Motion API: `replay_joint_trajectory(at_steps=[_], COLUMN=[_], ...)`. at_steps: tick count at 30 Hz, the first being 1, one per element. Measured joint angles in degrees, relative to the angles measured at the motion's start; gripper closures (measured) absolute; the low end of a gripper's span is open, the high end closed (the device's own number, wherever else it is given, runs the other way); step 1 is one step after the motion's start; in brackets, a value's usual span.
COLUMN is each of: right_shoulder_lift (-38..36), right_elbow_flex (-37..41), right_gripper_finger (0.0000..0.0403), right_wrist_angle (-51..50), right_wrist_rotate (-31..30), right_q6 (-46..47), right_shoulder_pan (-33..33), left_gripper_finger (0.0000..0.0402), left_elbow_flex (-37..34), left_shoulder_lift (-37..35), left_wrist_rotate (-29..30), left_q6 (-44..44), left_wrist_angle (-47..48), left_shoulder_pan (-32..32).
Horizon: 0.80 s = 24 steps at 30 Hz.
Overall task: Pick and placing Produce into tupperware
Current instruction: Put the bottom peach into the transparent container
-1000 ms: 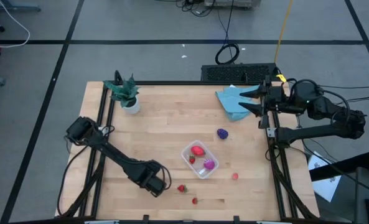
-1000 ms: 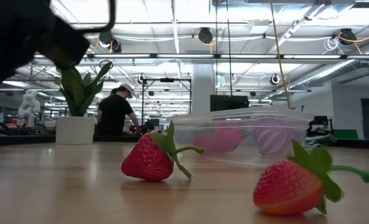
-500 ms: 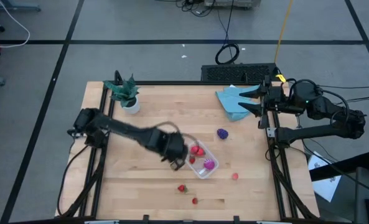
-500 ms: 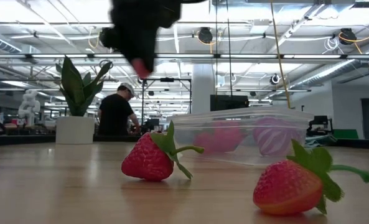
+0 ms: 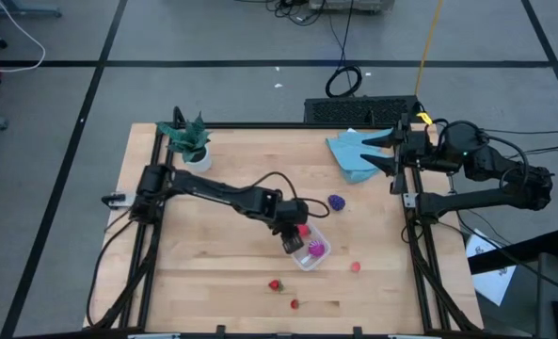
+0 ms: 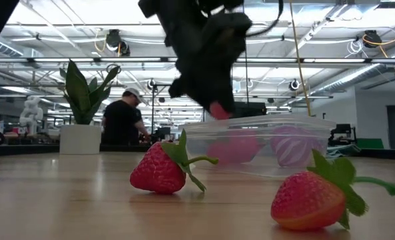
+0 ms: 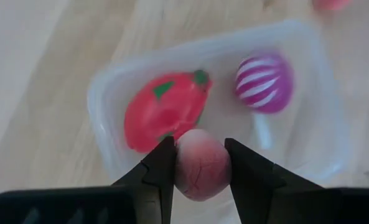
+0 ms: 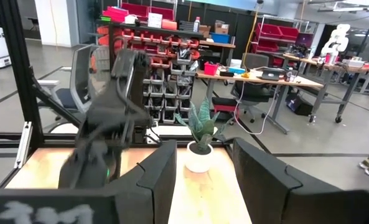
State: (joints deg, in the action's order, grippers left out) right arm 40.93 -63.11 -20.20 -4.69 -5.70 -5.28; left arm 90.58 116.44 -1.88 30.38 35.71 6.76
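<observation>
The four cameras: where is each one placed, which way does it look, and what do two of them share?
High: above, looking straight down; both arms, tupperware.
Low: at table height, looking level; strawberries in front, left hand above.
Left wrist: looks down past its fingers, shut on a pink berry over the tupperware.
Right wrist: looks across to the potted plant.
Shared: the striped fruit in high, low and left wrist.

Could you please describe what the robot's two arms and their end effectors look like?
Both arms are dark, near-black jointed links with black cables looped alongside. The left end effector and right end effector each have two chunky, angular dark fingers. A green light glows on the right arm.
</observation>
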Motion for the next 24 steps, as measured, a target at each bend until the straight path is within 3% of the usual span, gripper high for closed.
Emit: replay_joint_trajectory(at_steps=[9,24], right_shoulder_lift=[0.0,0.0], right_elbow_flex=[0.0,0.0], right_gripper_finger=[0.0252,0.0252], right_wrist_angle=[0.6,0.0], right_wrist_rotate=[-0.1,-0.1], right_q6=[-1.0,-1.0], right_shoulder_pan=[0.0,0.0], left_gripper_finger=[0.0284,0.0284], left_elbow_flex=[4.3,4.9], left_shoulder_lift=[4.4,4.4], left_wrist_rotate=[0.4,3.6], left_q6=[-1.9,-1.8], left_wrist_angle=[2.1,5.2], left_shoulder_pan=[0.4,0.9])
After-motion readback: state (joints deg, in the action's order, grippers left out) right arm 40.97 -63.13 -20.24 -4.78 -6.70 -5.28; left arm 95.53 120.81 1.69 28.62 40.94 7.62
